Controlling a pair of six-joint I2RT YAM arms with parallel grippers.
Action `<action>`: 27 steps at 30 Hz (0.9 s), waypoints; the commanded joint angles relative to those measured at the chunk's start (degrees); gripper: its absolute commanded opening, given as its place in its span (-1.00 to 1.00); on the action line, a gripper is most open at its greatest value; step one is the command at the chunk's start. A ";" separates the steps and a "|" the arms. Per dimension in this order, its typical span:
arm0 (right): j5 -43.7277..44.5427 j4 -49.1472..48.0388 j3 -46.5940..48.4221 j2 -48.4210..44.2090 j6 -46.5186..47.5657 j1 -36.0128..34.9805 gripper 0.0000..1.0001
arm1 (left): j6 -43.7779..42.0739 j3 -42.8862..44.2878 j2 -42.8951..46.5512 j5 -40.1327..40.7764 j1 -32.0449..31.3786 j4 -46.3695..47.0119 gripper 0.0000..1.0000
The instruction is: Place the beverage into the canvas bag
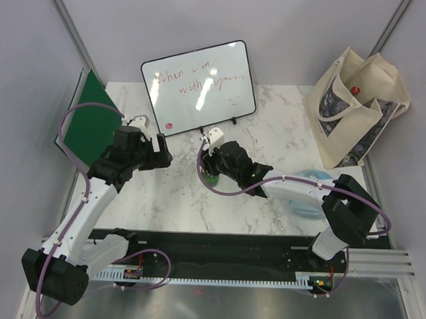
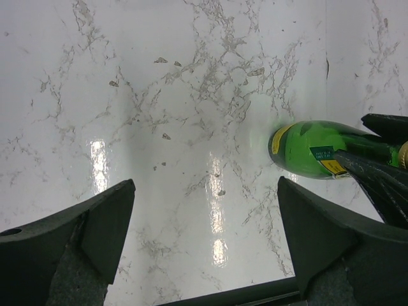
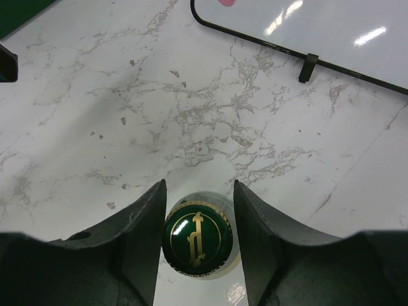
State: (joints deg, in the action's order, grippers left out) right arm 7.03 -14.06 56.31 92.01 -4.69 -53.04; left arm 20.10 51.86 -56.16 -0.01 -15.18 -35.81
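Note:
The beverage is a green glass bottle standing upright mid-table; its green cap with a gold emblem shows low in the right wrist view, between the fingers. My right gripper comes down over it, jaws narrowly open. One finger touches the cap and a thin gap shows at the other finger. In the left wrist view the bottle stands right of my left gripper, which hangs wide open over bare marble. The canvas bag, a cream tote with a dark printed panel, stands open at the back right.
A whiteboard with red writing leans at the back centre, its black frame just beyond the bottle. A green board leans at the back left. Something red-capped shows inside the bag. A pale blue object lies under the right arm.

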 commanded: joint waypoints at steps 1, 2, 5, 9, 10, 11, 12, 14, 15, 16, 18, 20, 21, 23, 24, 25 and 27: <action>1.86 0.35 1.08 0.80 -0.85 -0.49 0.11 | -1.64 0.44 1.14 0.62 0.15 2.41 1.00; 1.59 0.44 1.08 0.89 -1.02 -0.40 0.11 | -1.64 0.53 1.14 0.71 0.15 2.41 1.00; 0.09 0.18 1.25 1.07 -1.46 -0.40 -0.03 | -1.73 0.53 0.88 0.45 0.15 2.41 1.00; 0.62 -0.35 1.17 1.25 -2.52 -0.49 -0.05 | -1.55 0.44 1.05 0.63 0.15 2.50 1.00; 0.71 -0.96 0.64 1.16 -2.78 -0.40 -0.07 | -1.47 0.53 0.97 0.54 0.15 2.50 1.00; 0.71 -1.40 0.38 1.07 -2.87 -0.40 -0.09 | -1.46 0.53 0.97 0.36 0.15 2.50 1.00; 0.71 -1.66 0.20 1.07 -2.96 -0.40 -0.12 | -1.46 0.44 0.88 0.36 0.15 2.50 1.00; 0.71 -1.41 0.11 1.24 -3.31 -0.49 -0.16 | -1.46 0.44 0.88 0.36 0.15 2.50 1.00; 0.79 -1.32 0.02 1.25 -3.48 -0.49 -0.21 | -1.46 0.44 0.88 0.36 0.15 2.50 1.00; 0.88 -1.40 -0.15 1.16 -3.57 -0.40 -0.24 | -1.55 0.44 0.88 0.36 0.15 2.59 1.00; 1.23 -1.49 -0.68 0.98 -3.57 -0.49 -0.26 | -1.55 0.44 0.70 0.36 0.15 2.59 1.00; 0.62 -1.14 -0.86 0.81 -3.48 -0.49 -0.07 | -1.47 0.53 0.70 0.27 0.15 2.50 1.00; 0.01 -0.97 -1.12 0.72 -3.40 -0.40 0.24 | -1.46 0.35 0.79 0.27 0.15 2.59 1.00; -1.92 -1.40 -1.64 0.28 -3.31 -0.40 0.36 | -1.46 0.44 0.79 0.27 0.15 2.59 1.00; -2.45 -2.10 -2.08 0.10 -3.14 -0.40 0.39 | -1.46 0.35 0.70 0.27 0.15 2.59 1.00; -2.80 -2.45 -2.35 0.02 -3.22 -0.40 0.39 | -1.46 0.44 0.70 0.27 0.15 2.59 1.00; -2.20 -3.25 -2.79 -0.07 -3.31 -0.40 0.40 | -1.46 0.35 0.61 0.27 0.06 2.50 1.00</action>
State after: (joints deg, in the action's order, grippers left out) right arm 6.24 -14.04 54.61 92.58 -7.25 -53.15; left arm 20.10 51.86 -56.05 -0.01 -15.18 -35.42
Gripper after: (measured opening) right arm 0.697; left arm 0.996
